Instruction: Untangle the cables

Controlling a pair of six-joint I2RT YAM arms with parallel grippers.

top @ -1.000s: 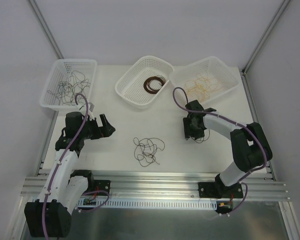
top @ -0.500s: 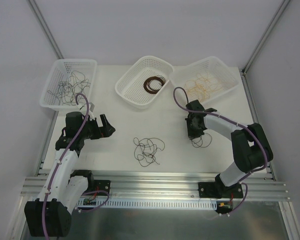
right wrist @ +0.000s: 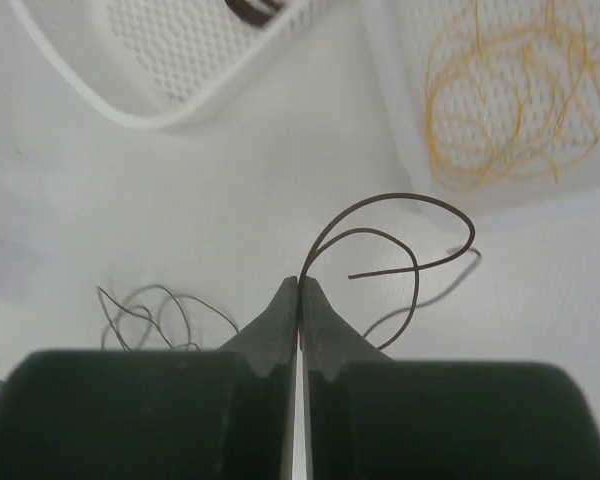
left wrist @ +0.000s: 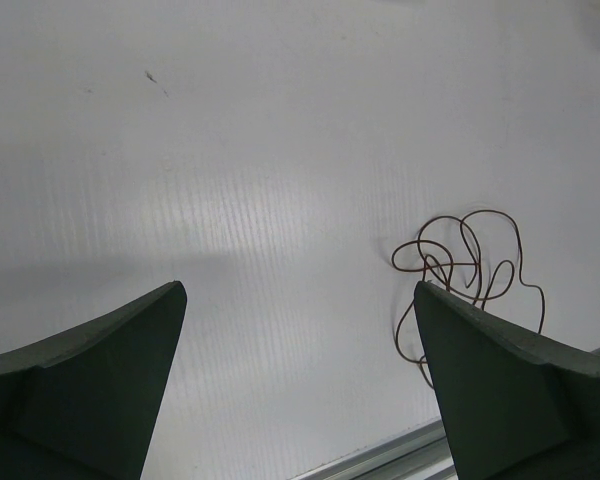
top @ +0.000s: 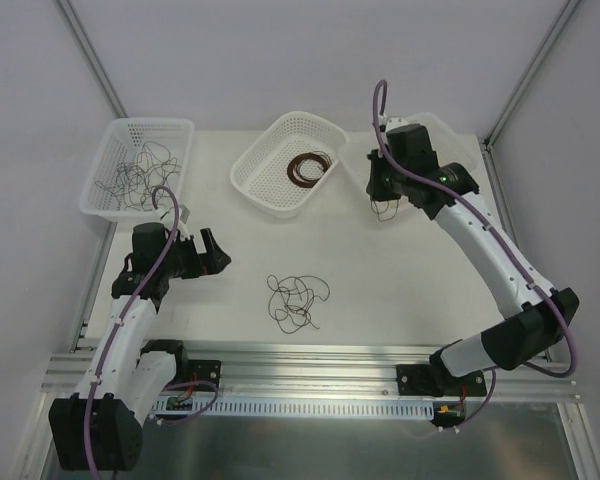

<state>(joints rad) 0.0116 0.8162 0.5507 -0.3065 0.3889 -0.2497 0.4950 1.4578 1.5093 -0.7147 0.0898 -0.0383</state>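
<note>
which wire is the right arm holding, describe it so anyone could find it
Find the rightmost white basket at the far edge of the table, the one with tan-orange wires. Beside it the right tool is shut on a single dark brown wire that curls in open loops off its tips. Unlike the tangle lying mid-table, it is one strand, held up off the surface.

I pinch one curly dark brown wire (right wrist: pixel 400 196), hanging aloft at two o'clock; the dark tangle (top: pixel 297 303) lies loose at six o'clock.
</note>
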